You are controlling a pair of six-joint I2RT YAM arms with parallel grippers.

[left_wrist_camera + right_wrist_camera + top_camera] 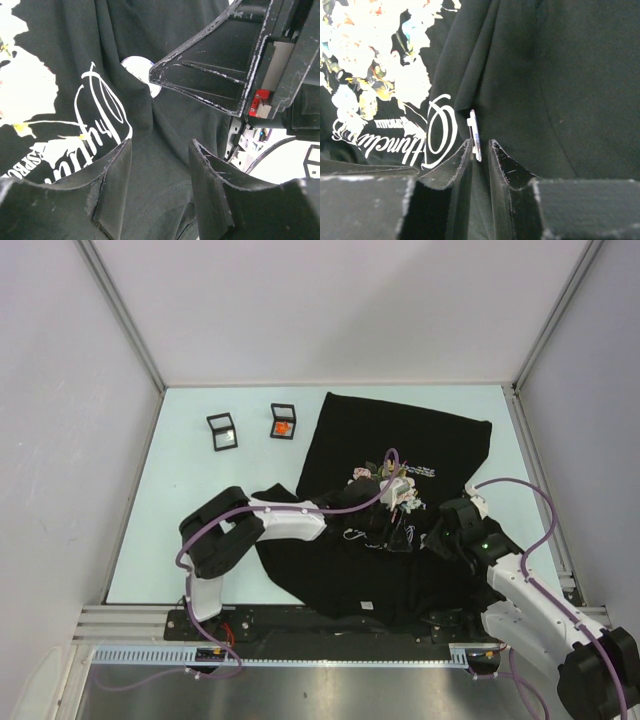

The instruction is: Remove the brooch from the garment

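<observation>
The garment (400,430) is a black T-shirt, rumpled on the table, with a rose print (375,45) above white cursive lettering (102,107). The brooch (475,132) is a thin silver disc, seen edge-on in the right wrist view, standing on a fold of the shirt. It also shows in the left wrist view (136,66), half hidden behind a right finger (215,75). My right gripper (480,142) is narrowly open astride the brooch's lower edge. The disc lies against one finger with a small gap to the other. My left gripper (160,145) is open over plain fabric beside the lettering.
Two small black-framed boxes stand on the pale table at the back left, one with a clear inside (222,430) and one holding something orange (283,421). White walls close the table on three sides. The two grippers (415,510) are close together mid-shirt.
</observation>
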